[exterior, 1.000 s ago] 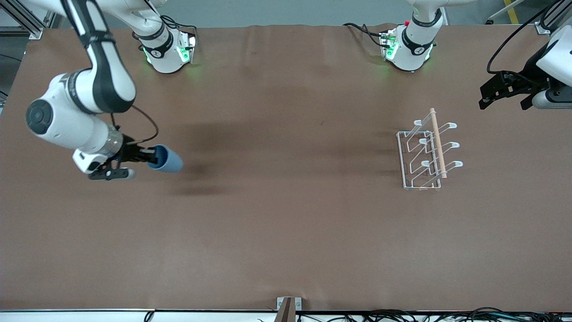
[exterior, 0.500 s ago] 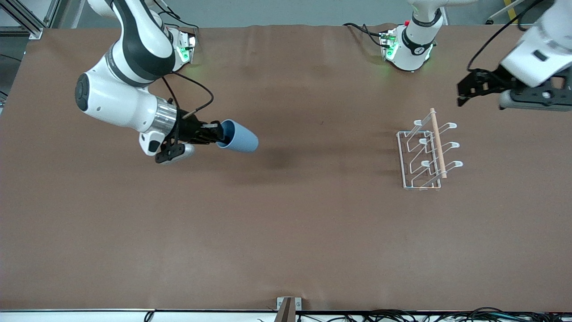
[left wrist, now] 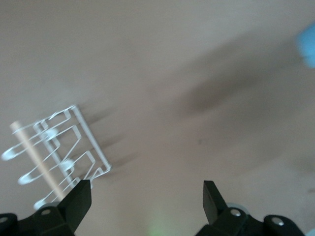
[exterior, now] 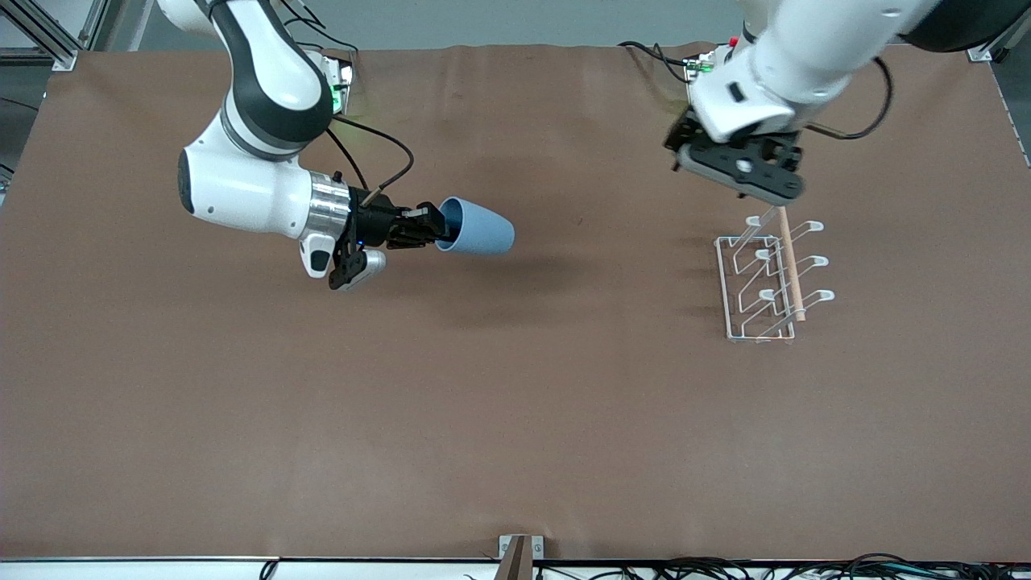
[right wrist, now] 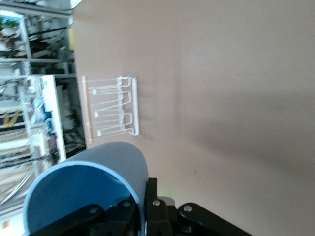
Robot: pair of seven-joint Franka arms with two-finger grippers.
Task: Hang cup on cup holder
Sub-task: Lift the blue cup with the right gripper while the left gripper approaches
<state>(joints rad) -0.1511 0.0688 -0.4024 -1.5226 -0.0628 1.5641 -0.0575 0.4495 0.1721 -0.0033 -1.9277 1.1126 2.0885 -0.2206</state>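
Crucially, the right pincer (exterior: 428, 228), clenched on the rim of the light-blue plastic tumbler cup (exterior: 477, 228) lying sideways, hangs over the counter's middle, base aimed toward the white wire cup holder (exterior: 769, 278) well apart at the left arm's end, where the released left pincer (exterior: 737, 169) hovers.

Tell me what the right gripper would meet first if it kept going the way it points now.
Likely the cup holder: the right gripper, shut on the cup, points along bare table toward it, though height is unclear.

Brown table (exterior: 515, 419); cup holder (exterior: 761, 278) standing on it.
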